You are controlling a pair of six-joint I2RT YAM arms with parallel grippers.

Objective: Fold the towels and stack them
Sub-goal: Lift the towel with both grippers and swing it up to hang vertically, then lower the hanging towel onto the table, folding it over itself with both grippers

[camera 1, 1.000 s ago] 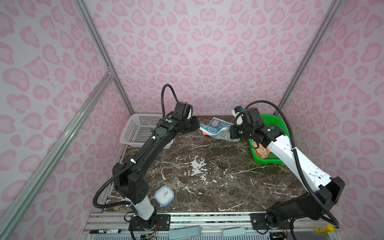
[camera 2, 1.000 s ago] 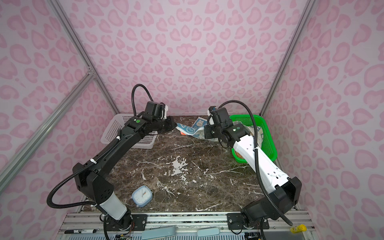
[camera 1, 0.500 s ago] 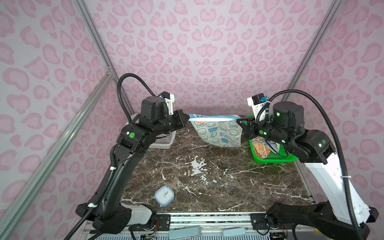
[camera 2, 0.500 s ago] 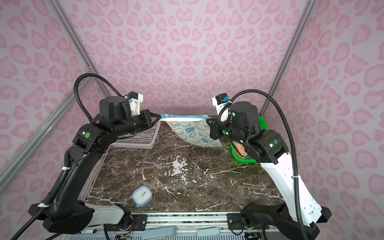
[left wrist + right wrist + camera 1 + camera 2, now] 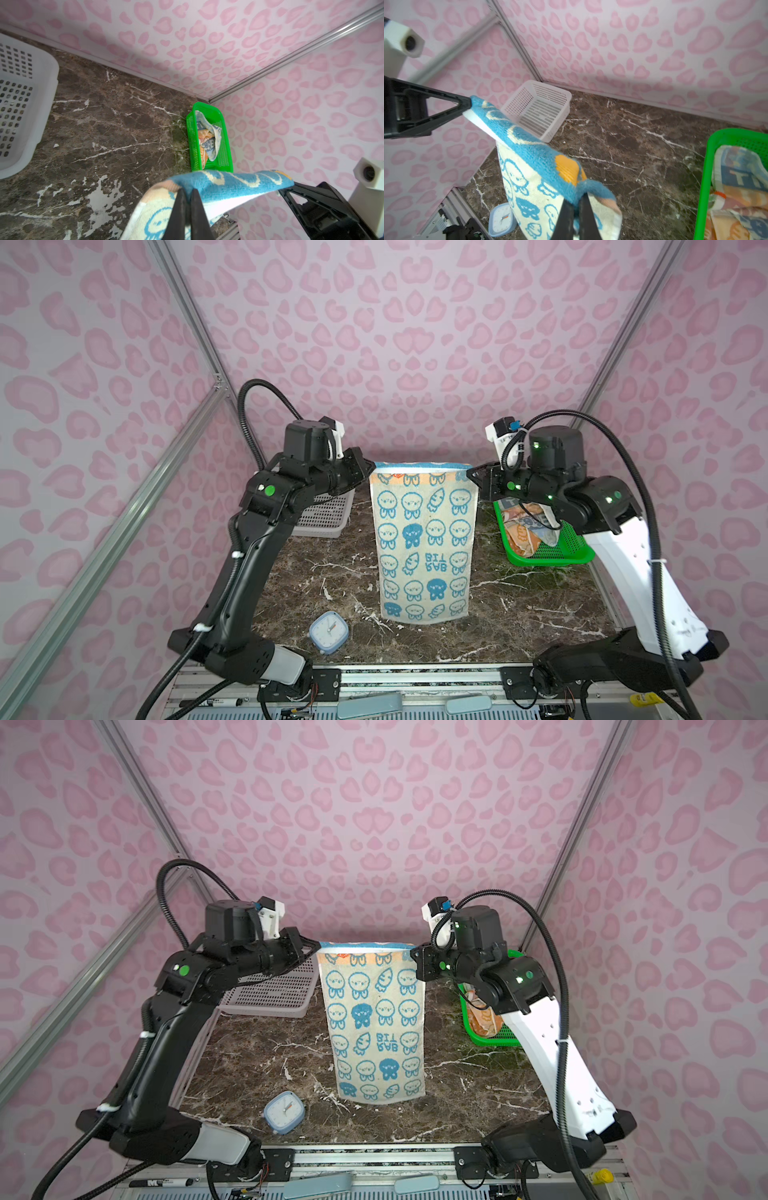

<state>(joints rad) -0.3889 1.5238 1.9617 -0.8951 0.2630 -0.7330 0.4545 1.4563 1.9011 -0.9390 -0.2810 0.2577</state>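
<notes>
Towel (image 5: pixel 424 547) raised, hangs full | L fingers (image 5: pixel 178 214), R fingers (image 5: pixel 566 218) clamp corners

clock (image 5: pixel 328 632) front-L, towel (image 5: pixel 424 543) blocks ctr, front-R free

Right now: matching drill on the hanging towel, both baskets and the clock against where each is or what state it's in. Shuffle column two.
Column one
1. bunny towel
2. green basket
3. white basket
4. clock

Column two
a. lies on the marble table near its front edge
b. holds crumpled towels
c. hangs between left gripper and right gripper, both shut on its top corners
d. sits at the table's far left corner

Pairs: 1-c, 2-b, 3-d, 4-a
</notes>
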